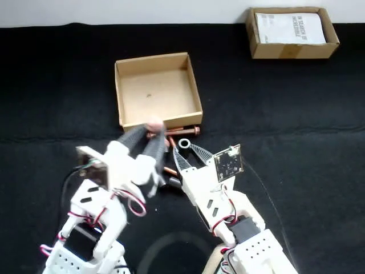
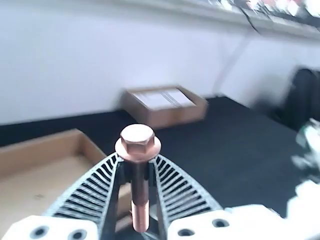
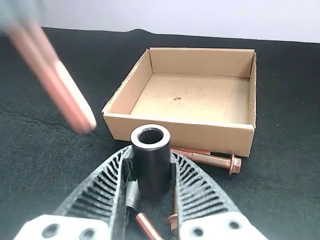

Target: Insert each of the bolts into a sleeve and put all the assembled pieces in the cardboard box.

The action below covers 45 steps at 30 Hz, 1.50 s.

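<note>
Well, left gripper (image 2: 137,161): I saw its fingers clenched on a bolt (image 2: 137,145). The bolt's head stuck out past the fingertips.
Right gripper (image 3: 150,154): its fingers squeezed a dark sleeve (image 3: 150,167). The sleeve stood up straight with its hole facing up.
Bolt and sleeve: they were near each other but apart. The bolt was not in the sleeve yet.
Cardboard box (image 1: 122,97): it sat open on the black table (image 1: 296,142), just behind both grippers.
Loose bolts: one (image 3: 212,160) lay flat right by the box's front wall. Another (image 3: 148,227) lay on the table under the right gripper.
Other box (image 1: 291,51): it sat well apart at the far corner, with paper in it.
</note>
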### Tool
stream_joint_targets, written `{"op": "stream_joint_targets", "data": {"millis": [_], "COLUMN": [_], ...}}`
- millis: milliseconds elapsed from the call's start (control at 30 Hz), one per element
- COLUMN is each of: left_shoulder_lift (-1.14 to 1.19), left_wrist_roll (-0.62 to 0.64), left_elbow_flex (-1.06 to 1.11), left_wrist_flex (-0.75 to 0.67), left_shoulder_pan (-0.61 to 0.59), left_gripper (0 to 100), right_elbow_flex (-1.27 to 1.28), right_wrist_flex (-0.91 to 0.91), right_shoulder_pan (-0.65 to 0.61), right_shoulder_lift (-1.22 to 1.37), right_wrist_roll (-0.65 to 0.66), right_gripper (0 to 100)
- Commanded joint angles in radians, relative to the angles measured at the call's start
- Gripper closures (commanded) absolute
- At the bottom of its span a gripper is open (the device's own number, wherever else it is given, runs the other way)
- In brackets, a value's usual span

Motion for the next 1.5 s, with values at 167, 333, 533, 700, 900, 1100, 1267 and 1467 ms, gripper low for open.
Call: {"op": "stream_joint_targets", "data": {"millis": [167,333,533,700,900,1100,1267,1467], "left_shoulder_lift": [0.354,0.481,0.529,0.522,0.524,0.522,0.522,0.521], "left_wrist_roll": [-0.002,-0.003,-0.003,-0.005,-0.005,-0.005,-0.041,-0.043], "left_elbow_flex": [-0.216,-0.278,-0.326,-0.283,-0.234,-0.104,-0.039,-0.061], "left_wrist_flex": [-0.044,-0.163,-0.18,-0.18,-0.222,-0.302,-0.351,-0.345], "left_shoulder_pan": [0.056,0.054,0.059,0.054,0.035,0.033,0.033,0.039], "left_gripper": [99,99,99,99,99,99,99,99], "right_elbow_flex": [0.001,-0.001,-0.001,-0.008,-0.008,-0.01,-0.01,-0.01], "right_wrist_flex": [-0.027,-0.021,-0.021,-0.021,-0.021,-0.019,-0.019,-0.019], "right_shoulder_pan": [-0.007,-0.008,-0.008,-0.008,-0.008,-0.008,-0.007,-0.007], "right_shoulder_lift": [-0.012,-0.012,-0.012,-0.012,-0.012,-0.012,-0.012,-0.012], "right_wrist_roll": [0.003,0.003,0.006,0.008,0.008,0.008,0.008,0.008], "right_gripper": [99.1,99.1,99.1,99.1,99.1,99.1,99.1,99.1]}}
